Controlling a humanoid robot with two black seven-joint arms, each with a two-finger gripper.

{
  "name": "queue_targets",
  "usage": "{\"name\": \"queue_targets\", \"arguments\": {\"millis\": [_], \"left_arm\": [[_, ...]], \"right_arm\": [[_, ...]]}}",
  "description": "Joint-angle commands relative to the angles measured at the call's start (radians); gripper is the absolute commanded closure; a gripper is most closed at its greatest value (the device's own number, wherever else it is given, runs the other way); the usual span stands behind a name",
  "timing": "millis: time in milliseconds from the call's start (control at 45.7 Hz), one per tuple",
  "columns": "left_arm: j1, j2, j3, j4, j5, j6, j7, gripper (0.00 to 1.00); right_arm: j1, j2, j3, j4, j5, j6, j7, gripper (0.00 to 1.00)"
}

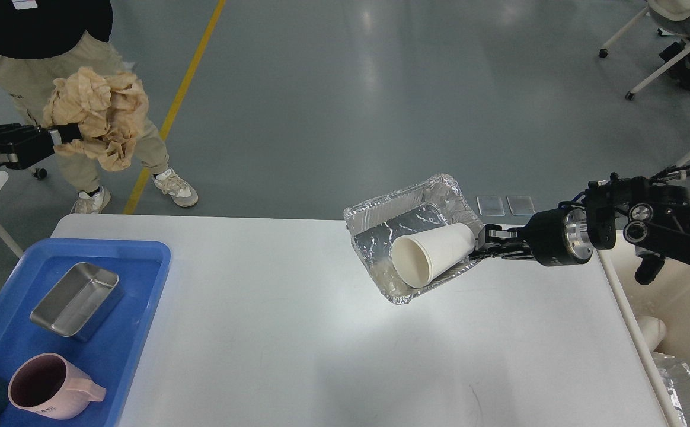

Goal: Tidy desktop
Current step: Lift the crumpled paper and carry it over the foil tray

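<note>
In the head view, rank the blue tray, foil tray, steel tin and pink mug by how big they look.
1. Blue tray, clearly largest, though cut off at the frame edge.
2. Foil tray, lifted off the desktop, so nearness may inflate it.
3 and 4. Steel tin and pink mug: too alike to rank.

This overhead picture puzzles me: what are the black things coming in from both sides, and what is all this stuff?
The camera sits in a robot's head, looking down at its work area. The black things are its two arms. The left gripper holds crumpled brown paper up beyond the table's far left corner. The right gripper grips the rim of a foil tray, lifted and tilted, with a white paper cup lying on its side inside. On the white desktop, a blue tray holds a metal pan and a pink mug. A cream bin stands to the right. A person stands behind.
</note>
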Motion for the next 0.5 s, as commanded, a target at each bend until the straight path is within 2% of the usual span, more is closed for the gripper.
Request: {"name": "queue_targets", "arguments": {"millis": [0, 153, 482], "left_arm": [[-0.154, -0.108, 0.007, 0.006, 0.086, -0.123, 0.019, 0.95], [-0.217, -0.237, 0.01, 0.014, 0.192, -0.193, 0.047, 0.94], [-0.302, -0.515, 0.037, 0.02, 0.378, -0.289, 0.071, 0.94]], "right_arm": [[0.004, 0.001, 0.001, 0.002, 0.0, 0.0, 0.001, 1.0], [0.006, 0.001, 0.004, 0.002, 0.0, 0.0, 0.001, 1.0], [0.004, 0.007, 0.004, 0.002, 0.0, 0.0, 0.001, 1.0]]}}
